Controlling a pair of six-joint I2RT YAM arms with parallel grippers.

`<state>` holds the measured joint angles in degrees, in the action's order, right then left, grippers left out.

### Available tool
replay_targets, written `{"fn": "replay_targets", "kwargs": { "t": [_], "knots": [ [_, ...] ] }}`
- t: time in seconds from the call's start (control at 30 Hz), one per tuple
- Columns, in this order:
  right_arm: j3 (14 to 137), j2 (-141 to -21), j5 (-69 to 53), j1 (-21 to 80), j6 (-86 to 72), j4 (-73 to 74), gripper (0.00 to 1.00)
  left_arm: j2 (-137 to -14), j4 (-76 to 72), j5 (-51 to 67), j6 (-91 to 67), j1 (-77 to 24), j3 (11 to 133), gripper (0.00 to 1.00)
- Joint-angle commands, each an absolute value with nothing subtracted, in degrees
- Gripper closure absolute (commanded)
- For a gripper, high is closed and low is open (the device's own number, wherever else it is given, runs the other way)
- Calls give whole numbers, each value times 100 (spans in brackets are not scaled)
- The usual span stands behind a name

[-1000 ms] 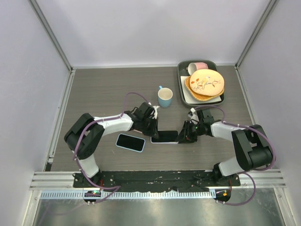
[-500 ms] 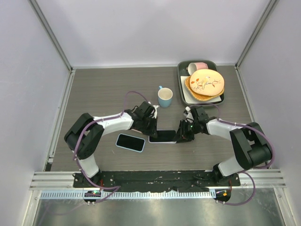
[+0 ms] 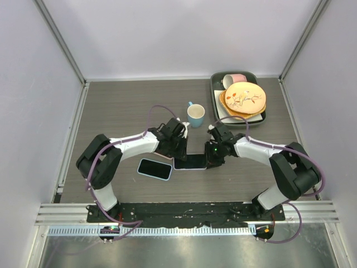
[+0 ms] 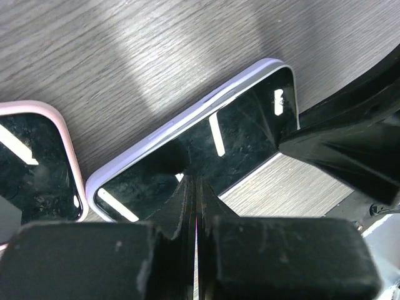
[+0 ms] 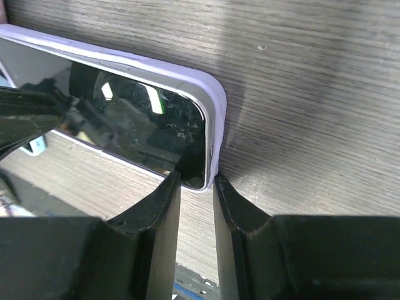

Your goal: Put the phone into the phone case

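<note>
My right pincer [image 5: 196,187] stands narrowly parted astride the end corner of the phone case [image 5: 217,106]. One finger rests on the glass and the other sits against the outside of the lavender rim, so I judge it is pinching that rim. The phone [image 5: 147,119] lies flat in the case, its long axis running straight away from this pincer toward my left pincer [image 4: 195,187]. That one is closed tight with its tip pressed down on the screen. My right arm is nearer this corner, so seating it looks like its job.
</note>
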<state>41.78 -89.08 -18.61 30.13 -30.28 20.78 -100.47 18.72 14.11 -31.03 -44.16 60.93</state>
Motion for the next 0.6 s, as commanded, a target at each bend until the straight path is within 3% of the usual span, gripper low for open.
{"fn": "replay_targets", "kwargs": {
  "t": [0.0, 0.23, 0.57],
  "knots": [
    [3964, -9624, 412, 3717, -2804, 2047, 99, -9677, 1837, 1327, -3015, -4456, 6346, 100],
    [4324, -9422, 1265, 4218, -2786, 2470, 99, -9519, 1740, 1283, -3006, -4465, 6355, 100],
    [4429, -7779, 677, 4201, -2689, 2145, 87, -8992, 1363, 1187, -3006, -4474, 5968, 96]
  ]
}}
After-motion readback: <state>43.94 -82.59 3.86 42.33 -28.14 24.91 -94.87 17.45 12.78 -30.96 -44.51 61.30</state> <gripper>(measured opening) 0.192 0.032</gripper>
